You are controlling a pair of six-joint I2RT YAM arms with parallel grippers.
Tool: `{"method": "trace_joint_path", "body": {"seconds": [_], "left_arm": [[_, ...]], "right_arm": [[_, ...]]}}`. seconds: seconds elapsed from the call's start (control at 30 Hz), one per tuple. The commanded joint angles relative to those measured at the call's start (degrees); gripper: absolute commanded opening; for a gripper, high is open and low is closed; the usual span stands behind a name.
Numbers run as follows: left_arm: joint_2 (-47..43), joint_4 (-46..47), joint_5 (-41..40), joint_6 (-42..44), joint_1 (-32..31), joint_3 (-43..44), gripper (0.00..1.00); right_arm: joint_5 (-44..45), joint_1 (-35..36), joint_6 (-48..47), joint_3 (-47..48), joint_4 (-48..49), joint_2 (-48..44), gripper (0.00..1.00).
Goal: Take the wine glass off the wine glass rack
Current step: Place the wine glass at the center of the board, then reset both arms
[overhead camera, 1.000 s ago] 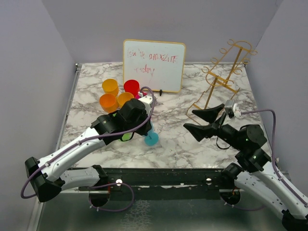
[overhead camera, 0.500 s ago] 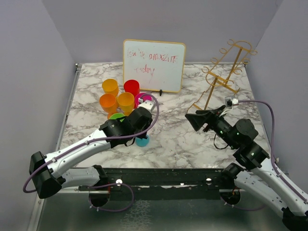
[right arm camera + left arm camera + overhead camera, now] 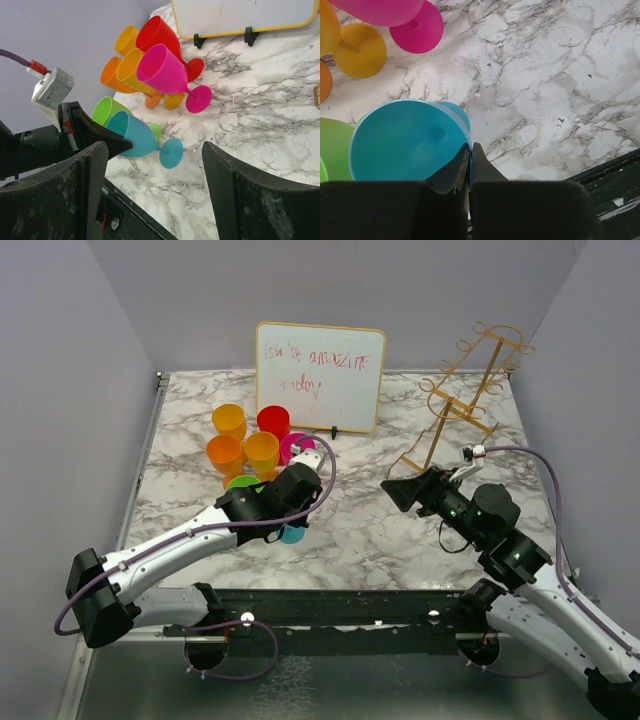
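You get bright, even, diffuse light from overhead in all three views. The white-and-grey marble tabletop carries only soft, faint shadows under the arms, with no hard glare. The white dry-erase board with a yellow frame reads white and its thin red writing is legible in the overhead view. The thin gold wire rack is low-contrast against the lavender wall. The overhead view is sharp. In the left wrist view, the left gripper's black fingers are dark and featureless, the turquoise plastic wine glass is slightly soft, and the marble is crisp. In the right wrist view, the right gripper's black fingers are blurred, the glasses are sharp, and the scene is tilted.
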Motion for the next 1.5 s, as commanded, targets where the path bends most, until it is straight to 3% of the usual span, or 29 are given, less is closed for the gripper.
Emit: {"method": "trace_joint_path", "body": {"seconds": [0.0,0.13,0.5,0.8,0.9,1.03,1.2,1.4,1.47], "left_arm": [[1.0,-0.4,-0.4,0.4,-0.1,-0.1,0.0],[1.2,-0.4,1.9,1.1,-0.1,-0.1,0.0],[-0.9,0.3,2.3,1.1,-0.1,-1.4,0.27],[-0.8,0.3,2.7,1.9,-0.1,0.9,0.35],[-0.9,0.2,3.2,1.8,-0.1,1.2,0.47],[-1.8,-0.1,2.7,1.7,-0.1,2.4,0.53],[-4.6,-0.1,0.9,0.1,-0.1,2.1,0.72],[-7.0,-0.1,-0.5,1.5,-0.1,5.0,0.96],[-7.8,0.0,0.1,1.7,-0.1,6.2,0.99]], "right_arm": [[1.9,0.0,1.7,1.1,-2.3,0.6,0.8],[2.0,0.0,2.1,0.6,-2.3,0.5,0.8],[4.0,0.0,1.2,1.2,-5.1,-0.7,0.8],[5.4,0.0,-0.5,2.3,-7.5,-1.2,0.8],[4.9,0.0,-1.1,2.6,-7.9,-1.4,0.8],[3.8,0.0,-1.9,3.2,-8.3,-1.3,0.8],[1.4,0.0,-3.2,2.8,-6.4,-0.2,0.8],[-9.4,0.0,-4.8,4.7,-3.6,3.7,0.8],[-11.9,0.0,-4.6,5.5,-2.9,5.1,0.81]]}}
